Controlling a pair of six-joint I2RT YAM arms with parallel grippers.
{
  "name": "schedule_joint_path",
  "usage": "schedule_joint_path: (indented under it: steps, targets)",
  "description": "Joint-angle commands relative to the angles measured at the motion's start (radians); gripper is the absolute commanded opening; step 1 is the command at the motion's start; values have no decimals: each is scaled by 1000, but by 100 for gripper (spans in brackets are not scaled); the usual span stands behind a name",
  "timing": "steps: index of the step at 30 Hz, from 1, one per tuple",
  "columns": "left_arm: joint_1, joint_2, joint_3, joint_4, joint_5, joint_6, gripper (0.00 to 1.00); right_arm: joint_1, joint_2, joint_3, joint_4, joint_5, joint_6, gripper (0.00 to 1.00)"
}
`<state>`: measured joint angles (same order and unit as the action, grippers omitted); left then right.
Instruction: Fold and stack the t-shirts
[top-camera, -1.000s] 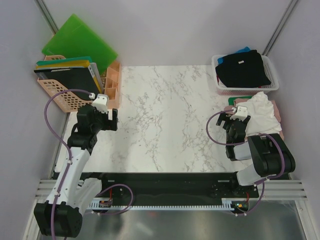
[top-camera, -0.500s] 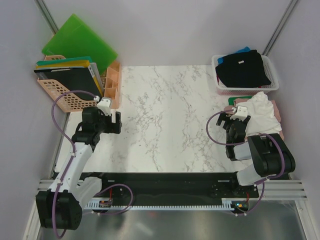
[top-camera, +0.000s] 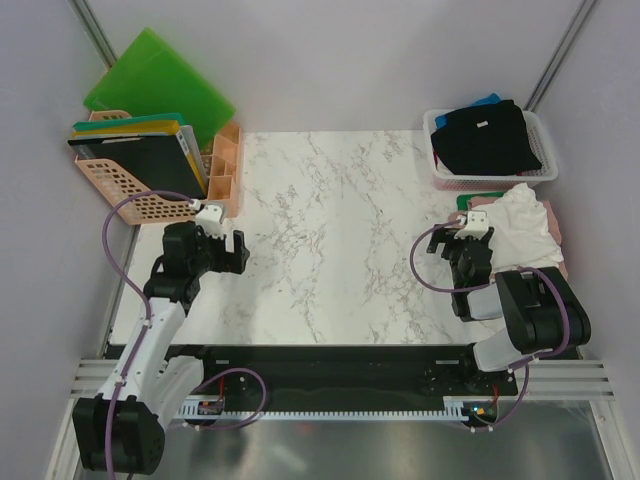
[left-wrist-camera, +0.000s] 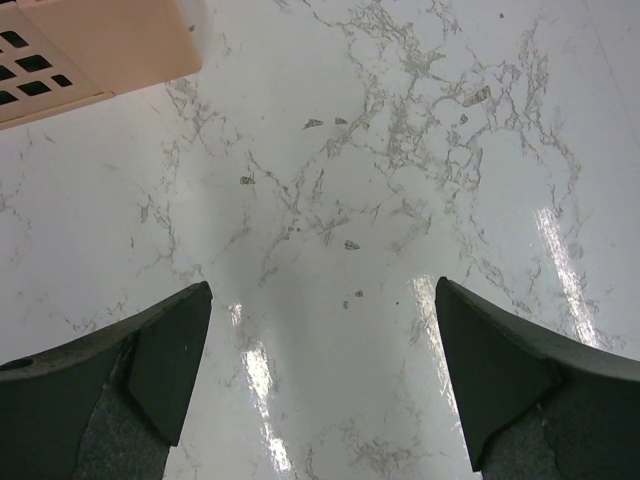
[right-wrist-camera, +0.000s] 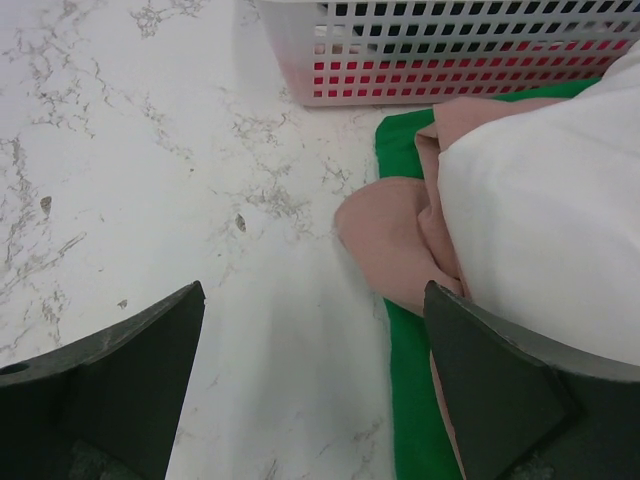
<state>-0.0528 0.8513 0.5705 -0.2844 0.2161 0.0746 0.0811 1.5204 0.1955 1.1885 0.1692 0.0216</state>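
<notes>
top external view: a black t-shirt (top-camera: 487, 138) lies heaped in the white basket (top-camera: 470, 180) at the upper right, with a bright blue one (top-camera: 487, 100) peeking out behind it. just below the basket, a white t-shirt (top-camera: 522, 220) sits on a pink one (right-wrist-camera: 395, 235) and a green one (right-wrist-camera: 412, 400). the right gripper (right-wrist-camera: 314, 290) gapes wide over the marble table (top-camera: 330, 220) just left of that pile, holding nothing. the left gripper (left-wrist-camera: 322, 290), also spread wide and holding nothing, hovers near the peach basket (left-wrist-camera: 90, 45) at mid left.
</notes>
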Motion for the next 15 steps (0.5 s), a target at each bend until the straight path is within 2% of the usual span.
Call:
schedule_joint_path:
  steps: [1,6,14,15]
  targets:
    - [-1,-23,32,28,26,-24,100,-4,-29,27,2,-72,-12,98]
    - [-1,-54,2,34,35,-19,100,-4,-100,102,-215,-99,-40,98]
    - [-1,-52,11,34,51,-22,100,-4,-288,174,-395,-152,-68,98]
    - [-1,-49,8,34,52,-22,100,-3,-311,227,-505,-167,-74,98]
